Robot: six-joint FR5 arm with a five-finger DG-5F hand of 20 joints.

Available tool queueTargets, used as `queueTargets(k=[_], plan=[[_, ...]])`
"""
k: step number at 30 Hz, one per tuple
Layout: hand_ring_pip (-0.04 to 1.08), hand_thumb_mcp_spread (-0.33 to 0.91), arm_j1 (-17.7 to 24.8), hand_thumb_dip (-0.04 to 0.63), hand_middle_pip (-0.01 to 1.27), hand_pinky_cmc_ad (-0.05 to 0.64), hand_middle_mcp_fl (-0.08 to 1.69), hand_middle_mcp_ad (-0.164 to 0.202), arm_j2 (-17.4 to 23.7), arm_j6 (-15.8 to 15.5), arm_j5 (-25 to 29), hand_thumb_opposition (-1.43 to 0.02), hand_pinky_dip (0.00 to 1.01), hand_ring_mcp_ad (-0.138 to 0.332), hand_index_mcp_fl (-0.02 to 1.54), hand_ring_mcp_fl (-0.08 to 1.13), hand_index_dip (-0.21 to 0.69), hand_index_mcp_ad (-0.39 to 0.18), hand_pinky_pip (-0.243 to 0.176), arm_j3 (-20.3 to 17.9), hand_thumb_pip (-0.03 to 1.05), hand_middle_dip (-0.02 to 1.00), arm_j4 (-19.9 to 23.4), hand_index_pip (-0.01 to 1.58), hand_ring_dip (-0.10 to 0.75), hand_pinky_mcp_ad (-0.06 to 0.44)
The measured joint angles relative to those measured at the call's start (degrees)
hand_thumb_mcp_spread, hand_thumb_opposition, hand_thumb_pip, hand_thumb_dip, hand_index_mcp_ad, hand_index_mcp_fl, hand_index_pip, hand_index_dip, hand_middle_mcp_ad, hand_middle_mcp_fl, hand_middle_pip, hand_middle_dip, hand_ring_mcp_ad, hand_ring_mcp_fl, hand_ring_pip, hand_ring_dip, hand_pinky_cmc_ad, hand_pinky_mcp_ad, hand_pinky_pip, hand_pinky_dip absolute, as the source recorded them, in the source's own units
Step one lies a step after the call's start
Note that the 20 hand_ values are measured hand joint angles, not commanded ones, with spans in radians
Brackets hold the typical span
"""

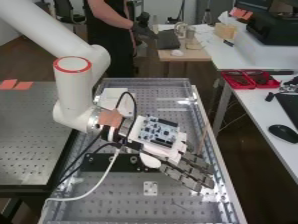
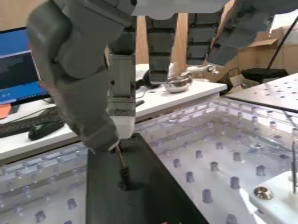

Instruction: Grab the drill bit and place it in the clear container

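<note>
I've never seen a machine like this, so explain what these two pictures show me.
It's one moment seen twice. The high view looks down along a bench from above: a white robot arm comes in from the upper left, ending in a dark grey hand. A circuit board rides just behind its fingers.

The wrist view comes from a camera on the arm's wrist, so the hand looks huge. Between its thumb and a finger is a thin drill bit, apparently pinched, above a dark plate on the bench.
</note>
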Motion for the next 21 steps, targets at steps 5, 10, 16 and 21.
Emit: queueTargets(k=[5,10,16,21], plan=[[0.11,0.57,-0.09,0.253,0.12,0.262,0.22,0.049,0.0,-0.03,-0.07,-0.91,0.18,0.162,0.54,0.03,0.225,-0.126,-0.045,-0.02,0.56,0.2,0.24,1.37,0.04,0.127],[0.11,0.57,-0.07,0.251,0.12,0.262,0.23,0.049,0.05,0.17,0.08,-0.92,0.18,0.159,0.57,0.03,0.222,-0.126,-0.045,-0.33,0.56,0.2,1.18,1.36,0.04,0.127],[0.12,0.61,-0.09,0.253,0.12,0.262,0.26,0.049,0.48,0.58,-0.25,-0.92,0.18,0.164,0.64,0.04,0.222,-0.126,-0.045,-0.6,0.5,0.2,1.99,1.28,0.049,0.126],[0.11,0.61,-0.05,0.251,0.12,0.283,0.28,0.049,2.25,0.3,-0.33,-0.93,0.18,0.159,0.69,0.06,0.223,-0.124,-0.045,-0.54,0.5,0.2,1.42,1.21,0.049,0.127]])
